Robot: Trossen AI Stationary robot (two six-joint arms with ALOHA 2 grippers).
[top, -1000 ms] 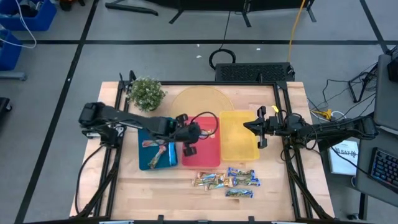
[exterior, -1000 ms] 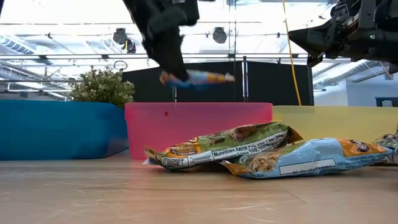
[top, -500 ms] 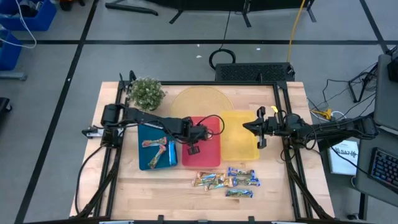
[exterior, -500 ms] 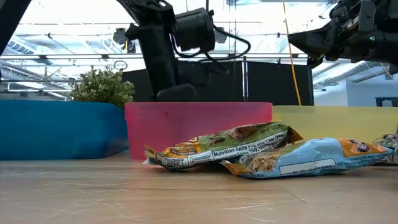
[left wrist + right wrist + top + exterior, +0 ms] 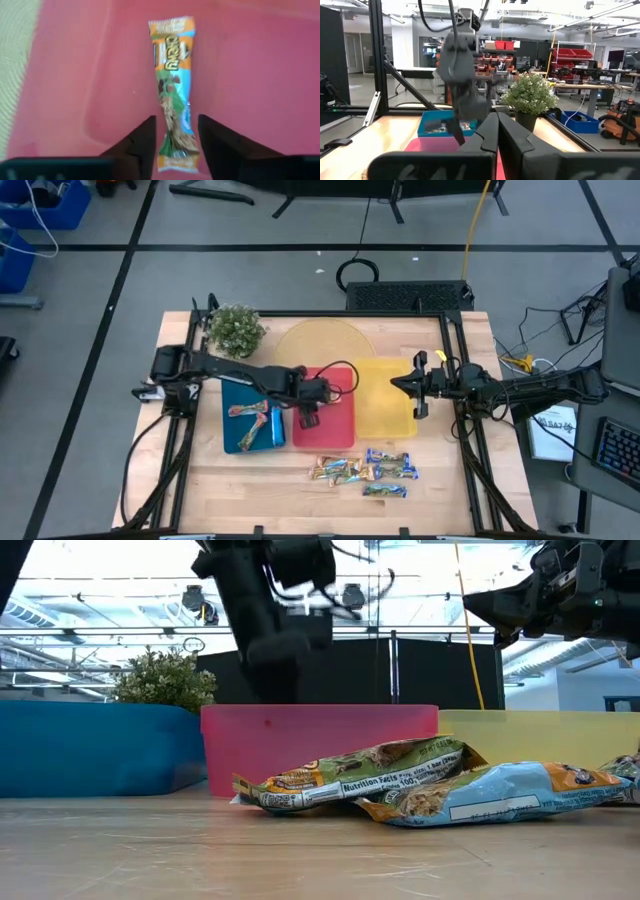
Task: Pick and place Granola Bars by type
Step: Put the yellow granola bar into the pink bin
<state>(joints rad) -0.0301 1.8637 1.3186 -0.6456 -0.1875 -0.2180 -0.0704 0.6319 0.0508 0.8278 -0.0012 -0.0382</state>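
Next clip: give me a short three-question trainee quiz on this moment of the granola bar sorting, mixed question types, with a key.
1. True or false: the left pincer is clamped on the bar in the red tray.
2. Multiple choice: the right pincer is above which tray? A) blue tray B) red tray C) yellow tray
3. Fill in: the unsorted bars lie on the table, in front of the red and ____ trays.

Key:
1. False: its fingers are open and the bar lies flat on the tray floor.
2. C, the yellow tray.
3. yellow
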